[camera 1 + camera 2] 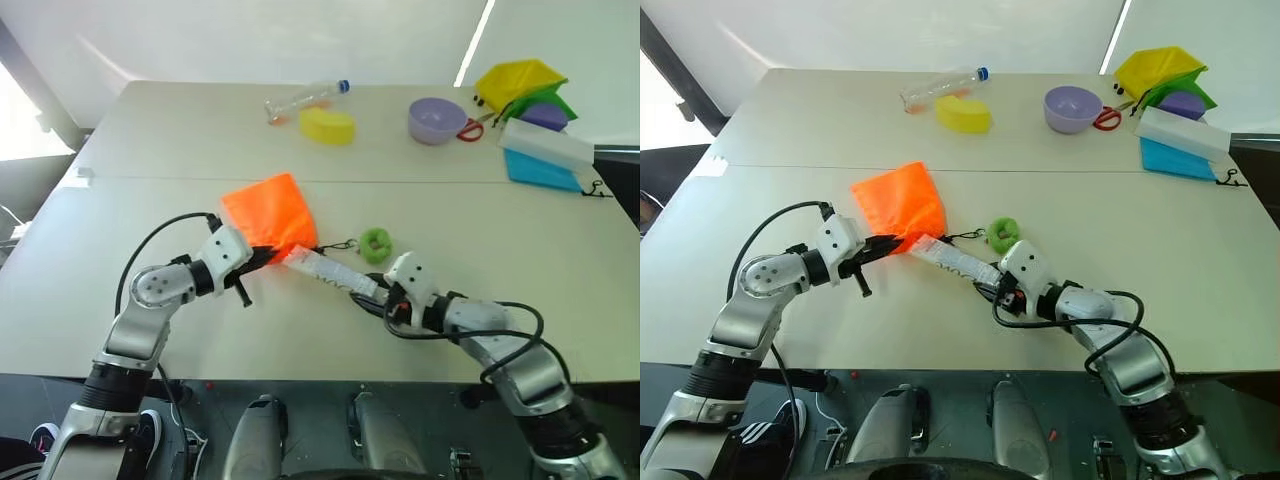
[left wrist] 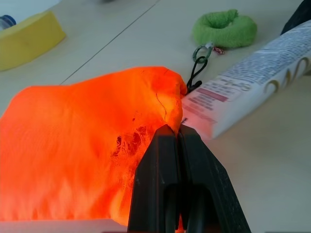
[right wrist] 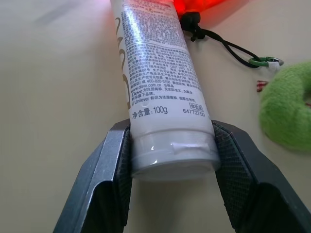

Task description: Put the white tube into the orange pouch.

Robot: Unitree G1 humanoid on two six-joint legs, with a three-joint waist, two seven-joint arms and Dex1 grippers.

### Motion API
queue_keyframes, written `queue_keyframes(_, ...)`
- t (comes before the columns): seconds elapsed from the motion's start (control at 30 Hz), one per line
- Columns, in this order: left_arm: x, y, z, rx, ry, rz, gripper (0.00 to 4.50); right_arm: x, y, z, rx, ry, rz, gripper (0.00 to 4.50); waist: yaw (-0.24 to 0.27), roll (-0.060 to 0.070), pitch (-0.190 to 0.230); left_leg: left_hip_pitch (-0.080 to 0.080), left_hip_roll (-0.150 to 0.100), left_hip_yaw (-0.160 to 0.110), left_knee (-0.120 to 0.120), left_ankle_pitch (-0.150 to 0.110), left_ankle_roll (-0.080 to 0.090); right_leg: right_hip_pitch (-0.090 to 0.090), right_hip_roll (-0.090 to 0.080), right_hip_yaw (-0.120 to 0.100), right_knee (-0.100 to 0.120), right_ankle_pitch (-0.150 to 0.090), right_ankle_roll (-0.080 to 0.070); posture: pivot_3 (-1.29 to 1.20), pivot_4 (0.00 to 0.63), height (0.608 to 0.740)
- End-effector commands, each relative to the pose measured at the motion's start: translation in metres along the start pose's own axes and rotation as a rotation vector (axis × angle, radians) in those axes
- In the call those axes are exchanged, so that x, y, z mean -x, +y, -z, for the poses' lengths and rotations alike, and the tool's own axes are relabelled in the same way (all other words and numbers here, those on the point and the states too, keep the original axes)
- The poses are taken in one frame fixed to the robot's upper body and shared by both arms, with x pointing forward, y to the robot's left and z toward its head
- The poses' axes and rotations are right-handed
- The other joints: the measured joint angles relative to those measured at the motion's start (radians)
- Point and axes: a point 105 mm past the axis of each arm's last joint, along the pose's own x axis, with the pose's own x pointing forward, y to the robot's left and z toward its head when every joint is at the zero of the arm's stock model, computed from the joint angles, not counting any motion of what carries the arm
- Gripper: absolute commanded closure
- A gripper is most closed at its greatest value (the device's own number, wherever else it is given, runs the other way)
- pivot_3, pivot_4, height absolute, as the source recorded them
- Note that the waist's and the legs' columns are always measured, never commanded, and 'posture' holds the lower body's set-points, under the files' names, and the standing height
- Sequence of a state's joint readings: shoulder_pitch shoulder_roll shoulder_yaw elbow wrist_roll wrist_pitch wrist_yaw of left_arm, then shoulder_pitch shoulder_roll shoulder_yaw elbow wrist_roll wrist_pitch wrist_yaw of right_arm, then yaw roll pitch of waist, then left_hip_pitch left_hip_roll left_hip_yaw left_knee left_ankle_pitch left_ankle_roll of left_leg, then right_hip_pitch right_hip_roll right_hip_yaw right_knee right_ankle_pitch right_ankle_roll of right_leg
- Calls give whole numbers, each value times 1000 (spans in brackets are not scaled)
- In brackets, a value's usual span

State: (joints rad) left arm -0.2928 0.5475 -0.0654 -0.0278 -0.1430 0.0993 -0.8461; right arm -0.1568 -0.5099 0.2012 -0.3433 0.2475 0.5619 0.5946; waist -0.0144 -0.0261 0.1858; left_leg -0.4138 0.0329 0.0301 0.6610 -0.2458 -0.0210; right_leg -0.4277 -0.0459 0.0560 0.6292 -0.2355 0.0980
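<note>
The orange pouch [image 1: 268,212] lies on the table, and my left gripper [image 1: 268,257] is shut on its near edge, which bunches up around the fingertips [image 2: 167,138]. My right gripper [image 3: 172,145] is shut on the cap end of the white tube [image 1: 325,268], one finger on each side. The tube slants across the table, its flat far end [image 2: 194,114] resting against the pouch's edge right beside my left gripper. The pouch's dark cord [image 2: 195,73] runs to a fuzzy green ring [image 1: 376,244] lying just beyond the tube.
At the table's far side are a clear bottle [image 1: 305,98], a yellow block [image 1: 327,125], a purple bowl [image 1: 437,120] and red scissors [image 1: 470,130]. Yellow and green containers [image 1: 520,82] and a white roll on a flat blue pouch are at the far right.
</note>
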Motion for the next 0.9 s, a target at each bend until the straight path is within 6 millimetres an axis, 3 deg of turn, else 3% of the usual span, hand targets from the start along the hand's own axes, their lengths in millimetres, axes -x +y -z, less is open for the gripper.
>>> queue_keyframes(0.03,0,1,-19,-37,-52,0,4500,-5,-2,-16,53,-66,21,2393,0,0,0,0,0,0,0,0,0,0,0,0,0,0,0,0,150,740)
queue_keyframes(0.37,-3,-3,-25,-33,-51,13,4500,-27,12,-30,60,-104,-6,2393,-5,0,0,1,0,0,1,0,0,0,1,0,1,0,0,0,150,740)
queue_keyframes(0.73,-4,-6,-28,-26,-51,22,4500,-50,8,-46,36,-142,63,2393,-4,0,0,1,0,0,1,0,0,0,0,0,1,0,0,0,150,740)
queue_keyframes(0.9,-2,-8,-27,-19,-55,14,4500,-54,4,-37,128,-89,86,2393,-4,0,0,1,0,0,1,0,0,0,0,0,1,0,0,0,150,740)
